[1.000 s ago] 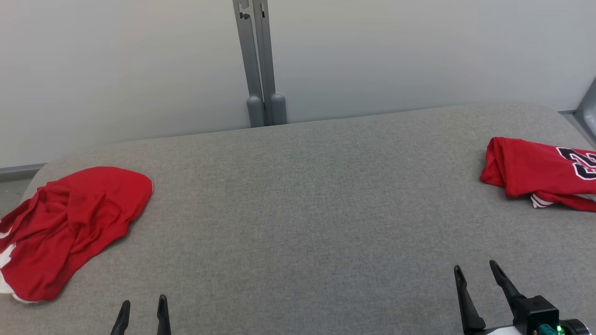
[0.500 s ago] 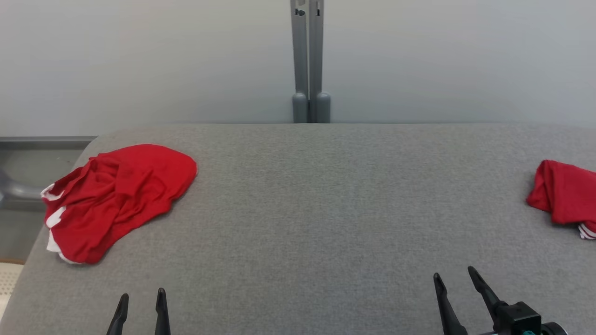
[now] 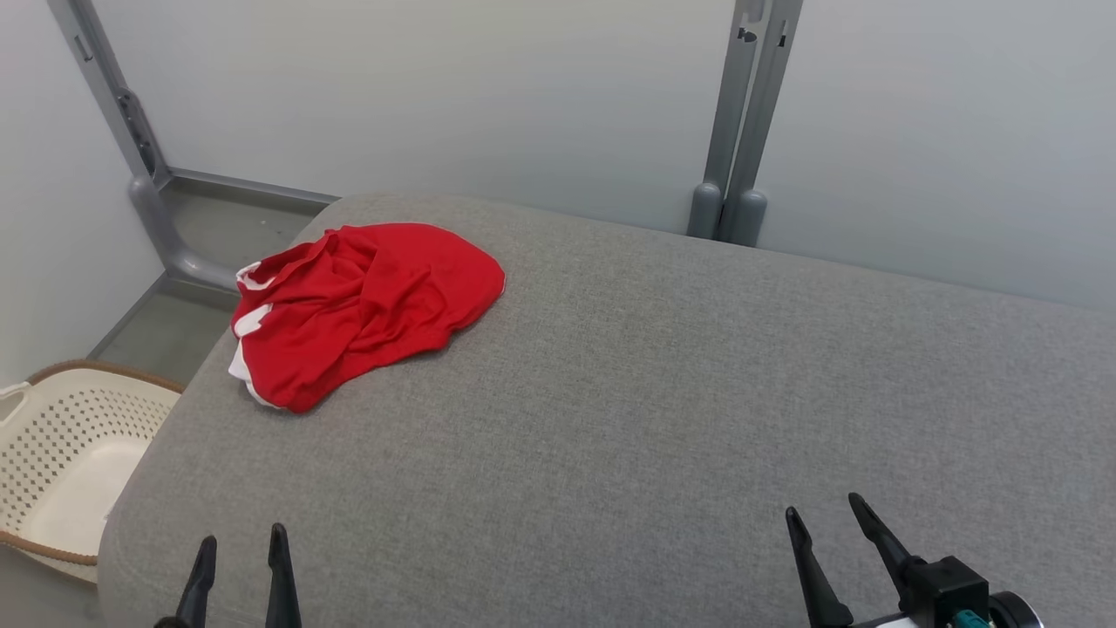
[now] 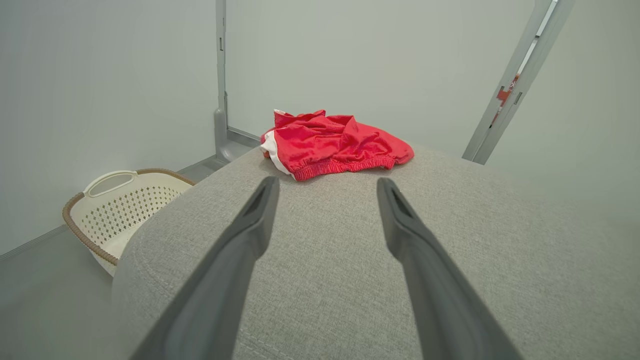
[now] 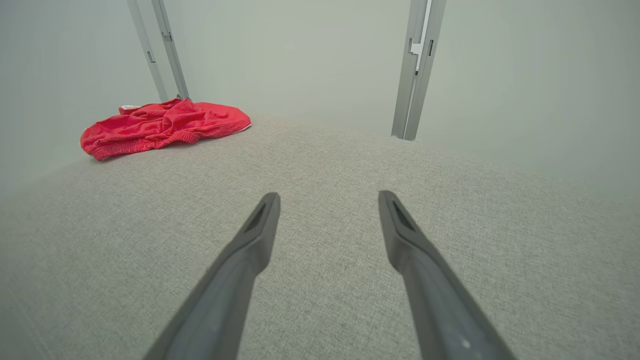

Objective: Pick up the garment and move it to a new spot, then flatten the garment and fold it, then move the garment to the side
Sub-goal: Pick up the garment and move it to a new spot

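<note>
From the head camera I see the red garment (image 3: pixel 366 310) lying crumpled near the far left corner of the grey padded table (image 3: pixel 654 392), with white trim showing along its left edge. My left gripper (image 3: pixel 242 534) sits at the lower left and my right gripper (image 3: pixel 823 506) at the lower right. Both have their fingers spread apart with nothing between them, and both are well apart from the garment. A pale perforated basket (image 3: pixel 52 436) stands on the floor beside the table's left end. In the left wrist camera the fingers stand wide over bare grey fabric. The garment (image 4: pixel 335 145) lies ahead beyond the tips, its gathered hem facing me, and the basket (image 4: pixel 125 200) sits low on the left. In the right wrist camera the fingers are again wide and empty, and the garment (image 5: pixel 160 125) lies far off at the upper left.
</note>
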